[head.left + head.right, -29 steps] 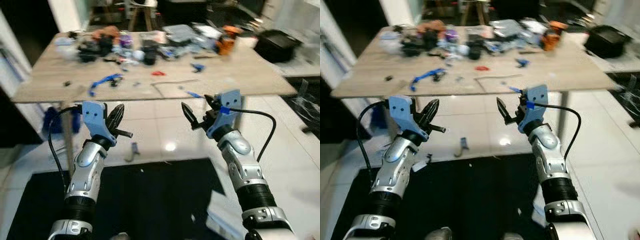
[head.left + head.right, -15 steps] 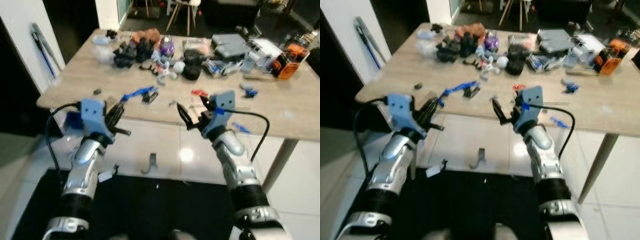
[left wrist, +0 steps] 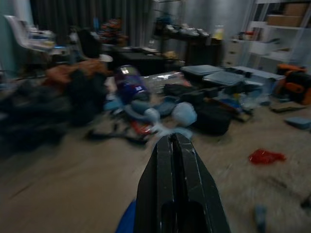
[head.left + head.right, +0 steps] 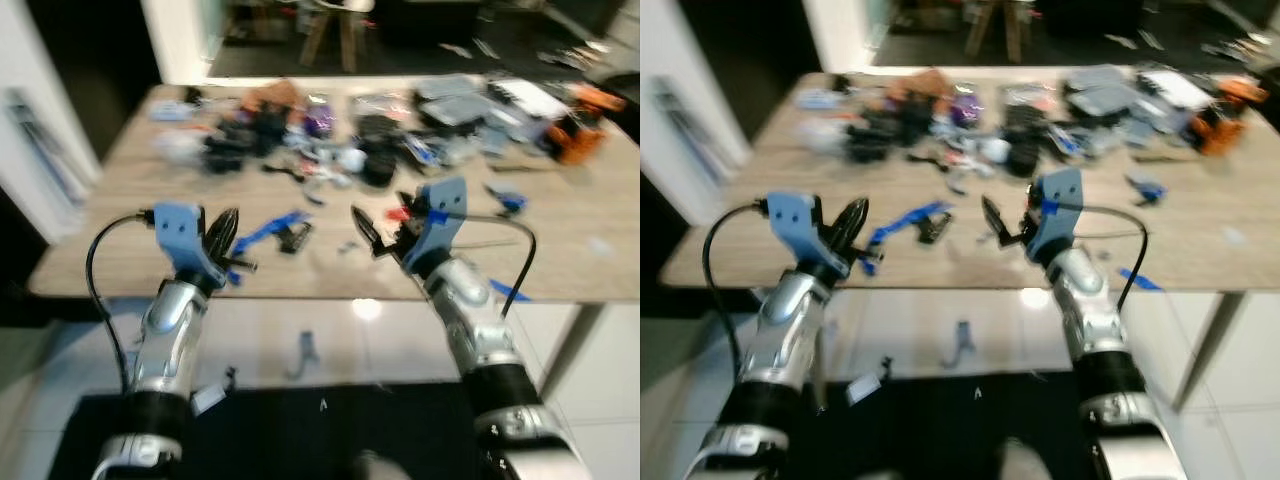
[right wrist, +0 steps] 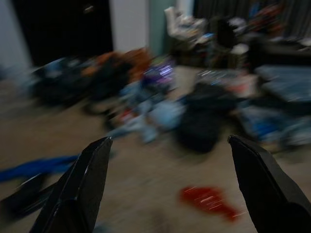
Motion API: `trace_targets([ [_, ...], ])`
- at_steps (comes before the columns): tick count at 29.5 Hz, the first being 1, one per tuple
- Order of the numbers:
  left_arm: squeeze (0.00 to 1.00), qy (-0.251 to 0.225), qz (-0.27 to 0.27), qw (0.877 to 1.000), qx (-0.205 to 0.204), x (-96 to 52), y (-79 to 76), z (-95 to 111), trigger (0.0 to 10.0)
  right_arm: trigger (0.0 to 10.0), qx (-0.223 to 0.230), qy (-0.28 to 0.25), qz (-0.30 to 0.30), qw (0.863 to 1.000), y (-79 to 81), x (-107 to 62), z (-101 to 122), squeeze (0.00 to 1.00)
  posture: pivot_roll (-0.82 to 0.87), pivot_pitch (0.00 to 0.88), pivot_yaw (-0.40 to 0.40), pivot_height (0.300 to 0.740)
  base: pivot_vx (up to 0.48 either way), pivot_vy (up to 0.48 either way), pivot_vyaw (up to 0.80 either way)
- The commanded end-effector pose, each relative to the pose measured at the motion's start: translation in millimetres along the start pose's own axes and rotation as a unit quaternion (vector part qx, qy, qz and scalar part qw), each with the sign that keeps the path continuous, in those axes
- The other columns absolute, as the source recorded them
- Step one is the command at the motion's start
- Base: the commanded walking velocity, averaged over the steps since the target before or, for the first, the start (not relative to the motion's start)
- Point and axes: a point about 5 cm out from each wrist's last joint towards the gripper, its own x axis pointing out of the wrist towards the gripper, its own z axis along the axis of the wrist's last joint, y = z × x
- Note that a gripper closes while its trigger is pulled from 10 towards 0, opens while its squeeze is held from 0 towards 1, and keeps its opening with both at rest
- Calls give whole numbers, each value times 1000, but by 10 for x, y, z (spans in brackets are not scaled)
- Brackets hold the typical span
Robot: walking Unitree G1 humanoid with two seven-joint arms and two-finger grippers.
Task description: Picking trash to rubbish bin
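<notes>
The left gripper (image 3: pixel 176 145) had its two black fingers pressed together with nothing between them, and it was raised over the near edge of the wooden table (image 4: pixel 130 190). The right gripper (image 5: pixel 170 179) had its fingers spread wide and empty; it was held above the table's near edge too, further toward the table's middle, near a small red scrap (image 5: pixel 209 200) lying on the wood.

Just beyond the left gripper, near the table's front edge, lay a blue strip (image 4: pixel 268 228) touching a small dark piece. Farther back, along the table's middle and far side, spread a blurred clutter (image 4: pixel 330 135) of dark, blue, white and purple things, too smeared to tell apart. An orange object (image 4: pixel 572 140) sat at the table's far right corner. On the pale tiled floor under the table's front edge lay a small grey hook-shaped piece (image 4: pixel 305 350).
</notes>
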Motion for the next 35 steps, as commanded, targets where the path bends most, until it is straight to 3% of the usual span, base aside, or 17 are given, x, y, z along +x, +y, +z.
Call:
trace_targets([
  [1, 0, 8, 6, 1000, 0, -40, 41, -39, 10000, 10000, 7, 5, 6, 1000, 56, 7, -40, 0, -4, 0, -13, 740, 480, 0, -800],
  [31, 0, 6, 7, 1000, -1, -38, 43, -29, 10000, 10000, 7, 4, 4, 1000, 50, 10, -25, 0, -5, 0, -11, 740, 450, 0, -41],
  [35, 0, 4, 7, 1000, -2, -43, 47, -24, 10000, 10000, 23, 15, -25, 999, -39, 8, -24, 0, -5, 0, -11, 740, 396, 0, 0],
])
